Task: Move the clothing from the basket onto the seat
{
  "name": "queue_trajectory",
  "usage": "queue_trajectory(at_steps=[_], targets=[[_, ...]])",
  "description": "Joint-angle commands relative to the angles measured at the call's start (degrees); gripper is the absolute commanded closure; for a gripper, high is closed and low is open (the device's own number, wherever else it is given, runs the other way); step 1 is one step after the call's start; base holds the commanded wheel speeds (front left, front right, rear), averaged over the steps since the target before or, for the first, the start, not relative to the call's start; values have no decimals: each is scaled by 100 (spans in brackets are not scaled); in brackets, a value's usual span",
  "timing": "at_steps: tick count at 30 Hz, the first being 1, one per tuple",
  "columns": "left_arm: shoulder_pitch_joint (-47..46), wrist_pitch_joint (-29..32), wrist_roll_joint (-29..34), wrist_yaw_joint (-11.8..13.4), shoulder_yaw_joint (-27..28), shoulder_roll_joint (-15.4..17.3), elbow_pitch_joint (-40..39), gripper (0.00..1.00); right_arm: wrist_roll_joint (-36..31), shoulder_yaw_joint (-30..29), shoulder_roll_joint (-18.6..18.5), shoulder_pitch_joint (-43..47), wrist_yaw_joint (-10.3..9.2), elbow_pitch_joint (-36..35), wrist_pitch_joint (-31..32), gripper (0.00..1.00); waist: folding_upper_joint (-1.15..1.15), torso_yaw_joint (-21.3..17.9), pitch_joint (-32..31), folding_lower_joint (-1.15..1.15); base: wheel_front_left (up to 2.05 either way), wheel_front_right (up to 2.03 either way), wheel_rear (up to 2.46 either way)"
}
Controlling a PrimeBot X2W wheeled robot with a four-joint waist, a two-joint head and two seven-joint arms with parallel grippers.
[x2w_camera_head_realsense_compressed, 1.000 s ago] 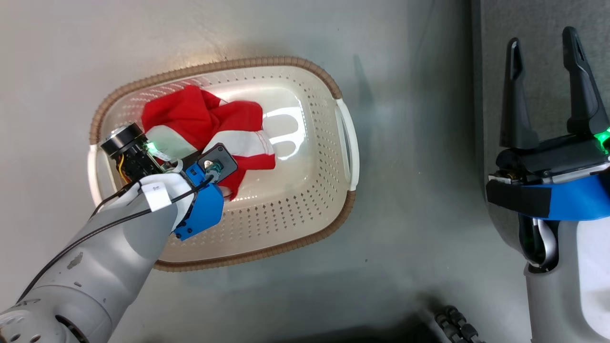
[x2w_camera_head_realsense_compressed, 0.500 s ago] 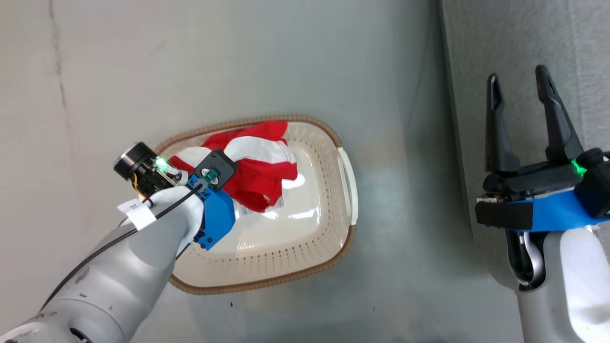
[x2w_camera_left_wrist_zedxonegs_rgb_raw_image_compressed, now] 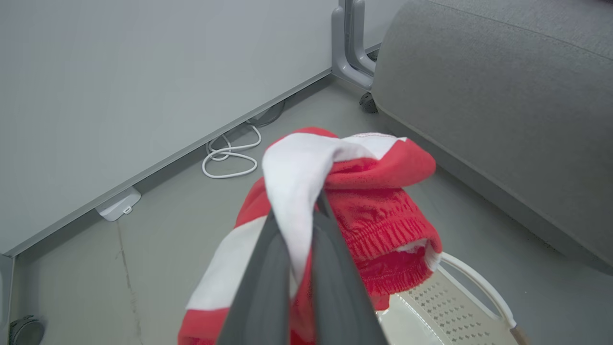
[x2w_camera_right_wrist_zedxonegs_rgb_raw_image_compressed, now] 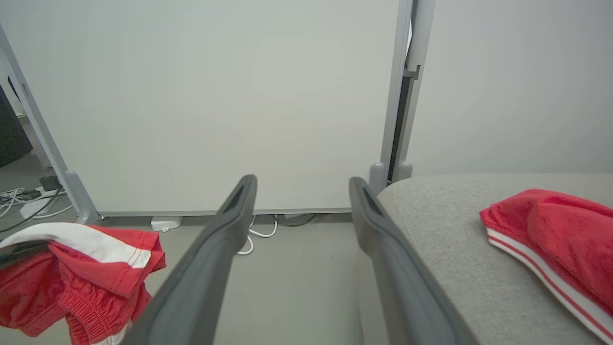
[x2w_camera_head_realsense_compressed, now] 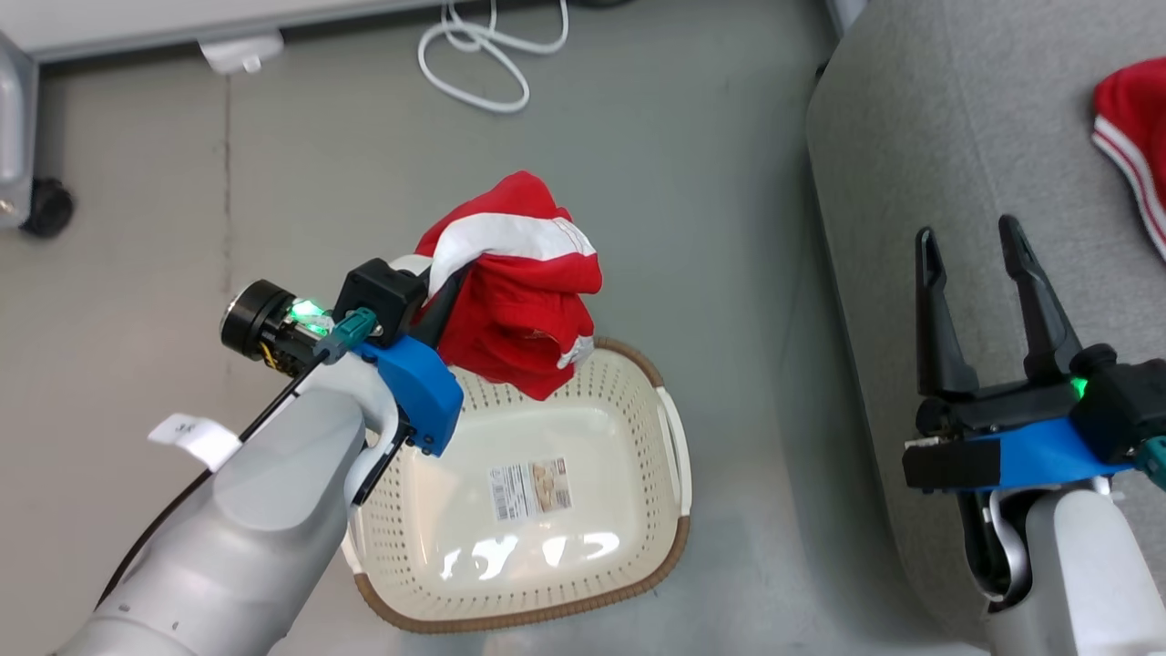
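While the left gripper (x2w_camera_left_wrist_zedxonegs_rgb_raw_image_compressed: 299, 215) is pressed together on a white-striped fold of the red shorts (x2w_camera_head_realsense_compressed: 519, 310), I'd treat this as a carry, not a swing. The shorts hang bunched above the far rim of the basket (x2w_camera_head_realsense_compressed: 547, 615), lifted free of it, and the basket's bottom shows bare around its label sticker (x2w_camera_head_realsense_compressed: 531, 487). The grey sofa (x2w_camera_head_realsense_compressed: 920, 164) stands beyond the basket's right-hand handle, apart from it across a strip of floor. A second red garment (x2w_camera_head_realsense_compressed: 1134, 137) lies on the sofa cushion, well away from the basket. My right gripper (x2w_camera_head_realsense_compressed: 967, 230), fingers spread wide and holding nothing, hovers over the sofa edge nearest the basket.

As I judge it, the pinch has only one fold, and the elastic waistband and most of the cloth dangle below it. A jerky move could shake the fold loose, so I'd hold the pinch firm and move smoothly. I'd raise the shorts enough that the lowest hem passes over the basket's handle and the sofa's rounded edge without snagging. The right gripper sits in the likely path from basket to sofa, so I'd pass beyond its fingertips, on the side away from the basket. I'd let go only once the bulk of the cloth rests on the cushion, well in from the edge that faces the basket, so nothing slides to the floor.
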Motion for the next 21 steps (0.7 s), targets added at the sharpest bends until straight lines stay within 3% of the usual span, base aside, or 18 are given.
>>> queue_trajectory(at_steps=[1, 10, 21], targets=[[191, -28, 114, 71, 280, 62, -243, 100, 39, 4, -10, 128, 2, 46, -20, 0, 0, 14, -369, 2, 0, 0, 0], [861, -28, 665, 99, 1568, -31, -1471, 100, 100, 19, -4, 449, 3, 196, -20, 0, 0, 48, -1036, 2, 0, 0, 0], [1322, -28, 1296, -113, 2210, -466, -2579, 100, 155, 10, 5, 683, 3, 273, -20, 0, 0, 165, -1454, 2, 0, 0, 0]])
